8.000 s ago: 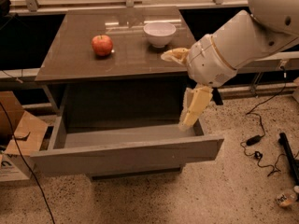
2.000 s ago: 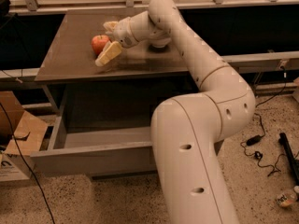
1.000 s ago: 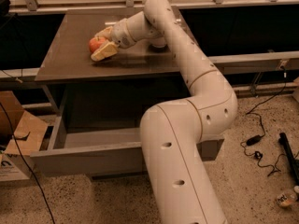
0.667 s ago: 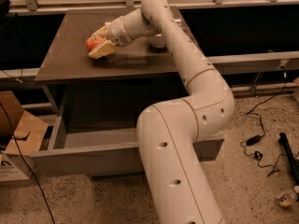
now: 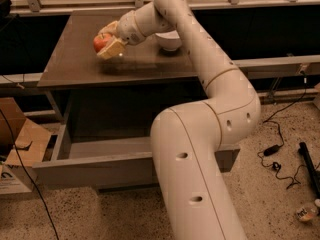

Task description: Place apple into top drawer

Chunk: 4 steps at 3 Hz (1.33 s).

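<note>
The red-orange apple sits between the tan fingers of my gripper, above the left part of the glossy brown cabinet top. The gripper is shut on the apple and seems to hold it just off the surface. The top drawer is pulled open below, at the front of the cabinet; its grey front panel faces me and its right part is hidden behind my arm.
A white bowl stands on the cabinet top right of the gripper, partly behind my arm. A cardboard box stands on the floor at the left. Cables lie on the floor at the right.
My gripper has moved left and down to the apple on the cabinet top and closed around it. The drawer stays open.
</note>
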Each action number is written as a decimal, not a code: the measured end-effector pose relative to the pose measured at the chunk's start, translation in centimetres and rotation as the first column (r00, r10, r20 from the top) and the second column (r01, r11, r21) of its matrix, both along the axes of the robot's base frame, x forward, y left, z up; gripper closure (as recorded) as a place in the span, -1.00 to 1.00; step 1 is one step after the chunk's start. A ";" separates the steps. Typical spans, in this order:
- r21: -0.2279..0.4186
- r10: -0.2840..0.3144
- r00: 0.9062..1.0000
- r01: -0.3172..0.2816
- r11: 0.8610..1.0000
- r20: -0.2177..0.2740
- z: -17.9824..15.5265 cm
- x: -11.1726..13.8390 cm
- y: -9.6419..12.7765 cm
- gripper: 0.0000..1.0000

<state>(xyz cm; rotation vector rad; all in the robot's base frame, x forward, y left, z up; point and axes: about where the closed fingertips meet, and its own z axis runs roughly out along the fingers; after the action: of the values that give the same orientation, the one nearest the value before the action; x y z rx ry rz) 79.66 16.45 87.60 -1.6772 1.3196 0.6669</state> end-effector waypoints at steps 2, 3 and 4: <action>-0.065 0.041 0.993 -0.034 0.997 0.109 2.0 -4.6 -3.8 1.00; -0.030 0.009 0.973 -0.002 1.000 0.233 7.4 -8.6 -6.7 1.00; -0.023 0.006 0.955 0.001 1.000 0.297 9.8 -14.5 -8.7 1.00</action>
<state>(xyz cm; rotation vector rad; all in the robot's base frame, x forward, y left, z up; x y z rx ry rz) 65.12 7.78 97.44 -1.7212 1.1128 0.3817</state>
